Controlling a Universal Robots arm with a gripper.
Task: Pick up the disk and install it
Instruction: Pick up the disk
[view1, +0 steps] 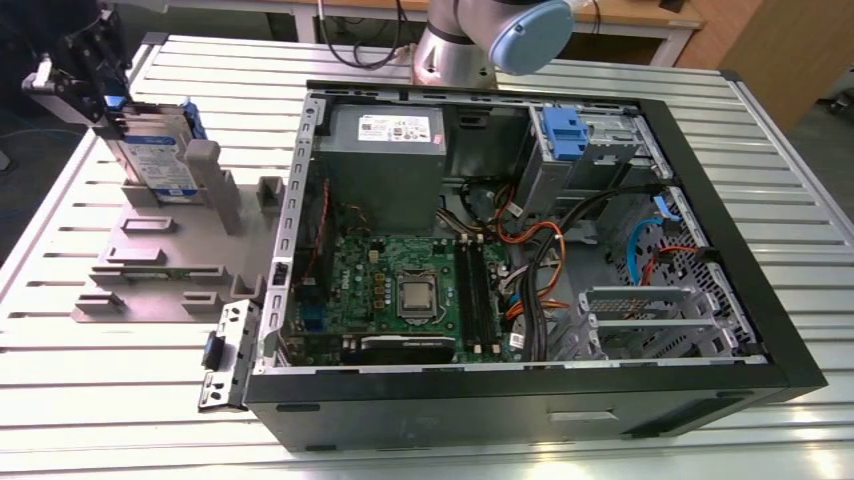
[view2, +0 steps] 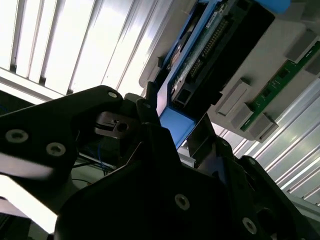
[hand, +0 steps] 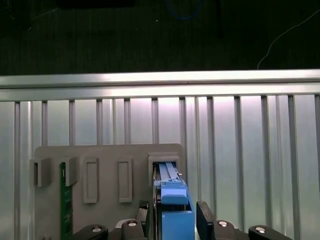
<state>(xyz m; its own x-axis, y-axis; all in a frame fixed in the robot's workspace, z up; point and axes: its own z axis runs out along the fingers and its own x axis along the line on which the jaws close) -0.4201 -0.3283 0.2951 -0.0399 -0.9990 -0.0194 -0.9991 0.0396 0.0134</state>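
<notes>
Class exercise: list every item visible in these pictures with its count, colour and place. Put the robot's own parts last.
table: one, silver slatted metal, under everything.
computer case: one, black, open, on the table.
power supply: one, grey, inside the case.
motherboard: one, green, on the case floor.
drive carrier: one, blue, in the case's bay.
cables: several, orange, black and blue, inside the case.
stand: one, grey, at the exterior view's left of the case.
disk: one, silver with blue rail, upright in the stand.
circuit strip: one, green, in another stand slot.
arm: one, silver with blue cap, behind the case.
gripper: one, black, at the disk's top edge.
</notes>
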